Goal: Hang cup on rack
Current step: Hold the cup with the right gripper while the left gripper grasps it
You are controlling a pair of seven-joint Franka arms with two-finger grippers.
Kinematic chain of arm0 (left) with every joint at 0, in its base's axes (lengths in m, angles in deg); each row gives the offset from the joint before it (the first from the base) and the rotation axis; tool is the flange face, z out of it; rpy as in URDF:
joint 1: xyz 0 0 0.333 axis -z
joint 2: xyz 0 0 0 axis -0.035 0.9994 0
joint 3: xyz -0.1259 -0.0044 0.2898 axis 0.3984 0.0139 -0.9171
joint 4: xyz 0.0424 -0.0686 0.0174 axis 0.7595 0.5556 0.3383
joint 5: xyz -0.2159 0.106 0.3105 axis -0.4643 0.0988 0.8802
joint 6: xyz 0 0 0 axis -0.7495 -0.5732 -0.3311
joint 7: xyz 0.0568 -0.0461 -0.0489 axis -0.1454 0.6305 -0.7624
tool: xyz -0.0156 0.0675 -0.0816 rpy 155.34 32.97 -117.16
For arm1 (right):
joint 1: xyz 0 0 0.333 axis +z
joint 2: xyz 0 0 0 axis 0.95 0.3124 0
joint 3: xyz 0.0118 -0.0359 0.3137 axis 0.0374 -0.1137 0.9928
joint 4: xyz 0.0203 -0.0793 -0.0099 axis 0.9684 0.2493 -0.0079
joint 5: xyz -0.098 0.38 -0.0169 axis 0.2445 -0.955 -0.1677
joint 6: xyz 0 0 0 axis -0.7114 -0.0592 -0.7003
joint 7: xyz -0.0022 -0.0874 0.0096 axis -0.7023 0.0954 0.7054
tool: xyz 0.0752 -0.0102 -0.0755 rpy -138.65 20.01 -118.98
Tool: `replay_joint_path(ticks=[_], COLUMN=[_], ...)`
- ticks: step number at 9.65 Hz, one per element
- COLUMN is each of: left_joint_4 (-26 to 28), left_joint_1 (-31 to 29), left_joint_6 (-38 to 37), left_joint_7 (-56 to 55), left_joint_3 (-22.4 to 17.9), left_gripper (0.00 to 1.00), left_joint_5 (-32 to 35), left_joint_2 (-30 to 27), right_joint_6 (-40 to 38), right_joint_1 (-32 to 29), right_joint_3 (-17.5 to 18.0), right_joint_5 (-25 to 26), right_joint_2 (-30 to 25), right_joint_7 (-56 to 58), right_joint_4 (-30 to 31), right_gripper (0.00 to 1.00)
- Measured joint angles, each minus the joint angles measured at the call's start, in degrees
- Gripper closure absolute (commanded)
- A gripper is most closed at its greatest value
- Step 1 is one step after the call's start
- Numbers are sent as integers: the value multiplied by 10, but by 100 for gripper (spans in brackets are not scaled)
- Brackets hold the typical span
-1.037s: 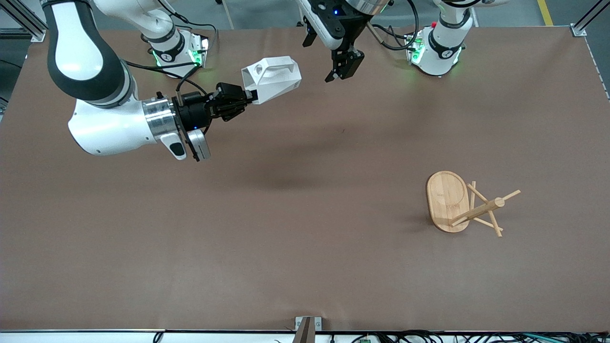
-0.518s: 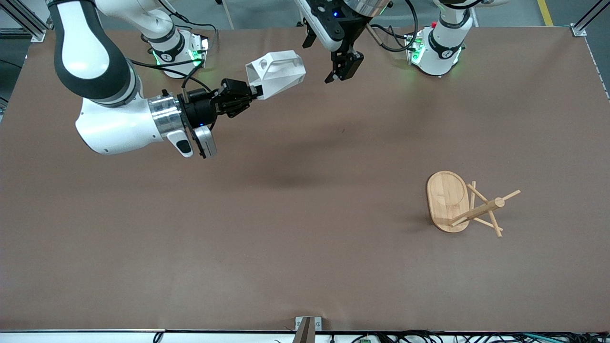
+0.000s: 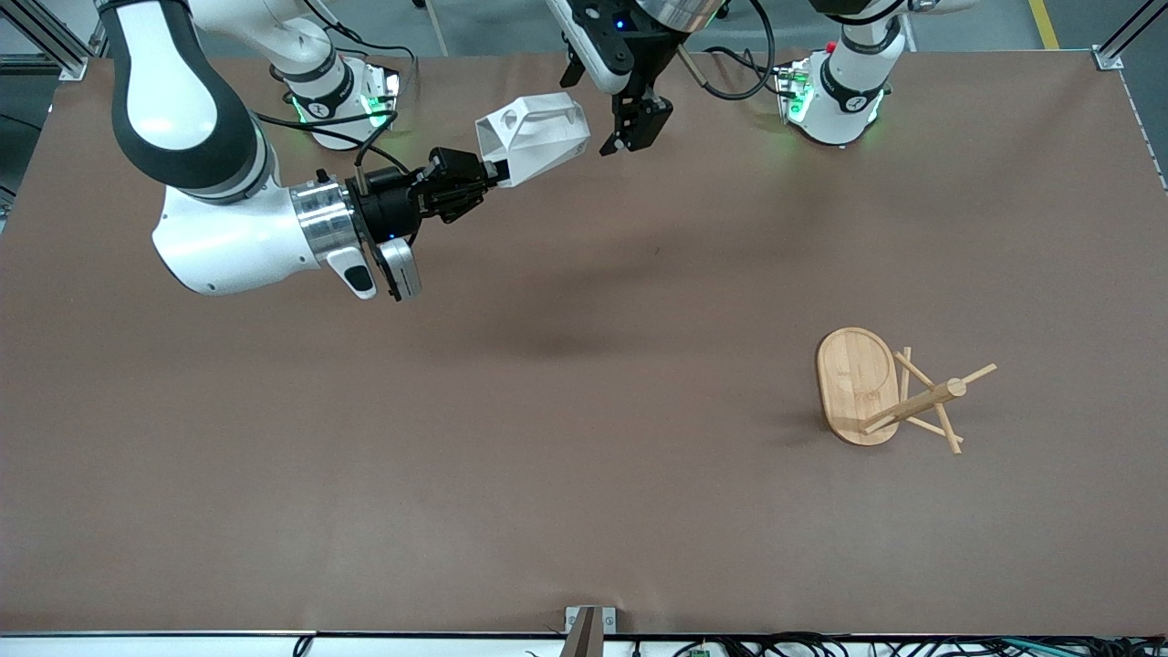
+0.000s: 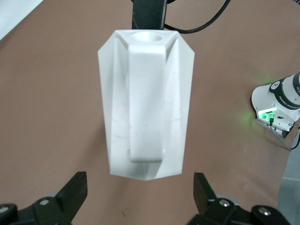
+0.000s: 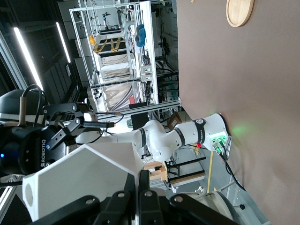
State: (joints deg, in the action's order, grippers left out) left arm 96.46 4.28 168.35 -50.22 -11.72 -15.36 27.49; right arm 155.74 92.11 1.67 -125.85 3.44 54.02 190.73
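Looking at the front view first: the right gripper (image 3: 482,175) is clamped on one end of the cup (image 3: 534,139), holding it out sideways in the air, handle up, probably for a handover. The left gripper (image 3: 630,137) hangs just beside it, jaws apart. The rack (image 3: 890,388) stands upright toward the left arm's end of the table.

Left wrist view: the cup (image 4: 146,103) fills the frame between spread fingertips (image 4: 75,190), nothing touching.

Right wrist view: jaws pinched together on the cup (image 5: 79,180).
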Motion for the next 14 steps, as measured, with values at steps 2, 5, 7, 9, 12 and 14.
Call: replay_joint_path(ticks=[2,5,7,9,12,14], left_joint_4=[0,1,1,1,3,4], left_joint_1=[0,7,8,8,9,10], left_joint_6=[10,31,48,57,58,58], left_joint_7=[0,0,0,0,1,1], left_joint_3=[0,0,0,0,0,1], left_gripper=[0,0,0,26,69,87], left_joint_5=[0,8,11,11,13,22], left_joint_2=[2,11,18,21,22,22], right_joint_6=[0,4,19,35,47,49], right_joint_1=[0,3,16,31,36,36], right_joint_3=[0,0,0,0,-1,-1], right_joint_5=[-1,-2,-2,-3,-3,-3], right_joint_2=[0,0,1,1,2,4], right_joint_7=[0,0,0,0,2,5], right_joint_4=[-2,-3,-3,-3,-3,-4], right_gripper=[99,100,100,100,99,99])
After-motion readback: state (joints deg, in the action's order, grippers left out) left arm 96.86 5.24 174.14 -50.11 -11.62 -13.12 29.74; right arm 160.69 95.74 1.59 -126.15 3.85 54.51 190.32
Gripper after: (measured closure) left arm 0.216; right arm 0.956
